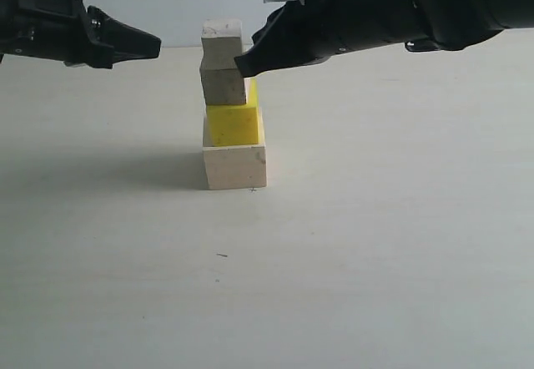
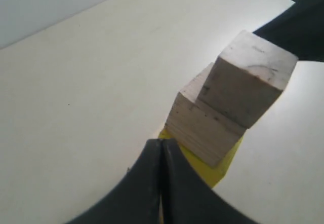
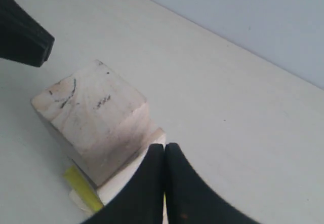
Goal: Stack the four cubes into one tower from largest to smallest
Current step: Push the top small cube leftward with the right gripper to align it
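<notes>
Tower [image 1: 229, 110] of four cubes stands near the middle of my pale table [image 1: 375, 244], pictured from the exterior camera. The large wooden cube [image 1: 234, 168] forms the base, the yellow cube [image 1: 234, 124] sits on it, the medium wooden cube [image 1: 224, 86] comes next, and the small wooden cube [image 1: 221, 39] is on top. The two upper cubes sit shifted toward 9 o'clock over the yellow one.

At 9 o'clock of the small wooden cube, my left gripper [image 1: 154, 45] hangs level with it and clearly apart from it. Its wrist camera shows the fingers [image 2: 147, 183] pressed together with nothing between them.

My right gripper [image 1: 240, 66] reaches in from 2 o'clock, its tip at the 3 o'clock edge of the medium wooden cube, just under the small one. I cannot tell whether it touches the wood. Its own camera shows the fingers [image 3: 192, 193] pressed together too, holding nothing, with the small wooden cube's scuffed top face just beside the tip.
</notes>
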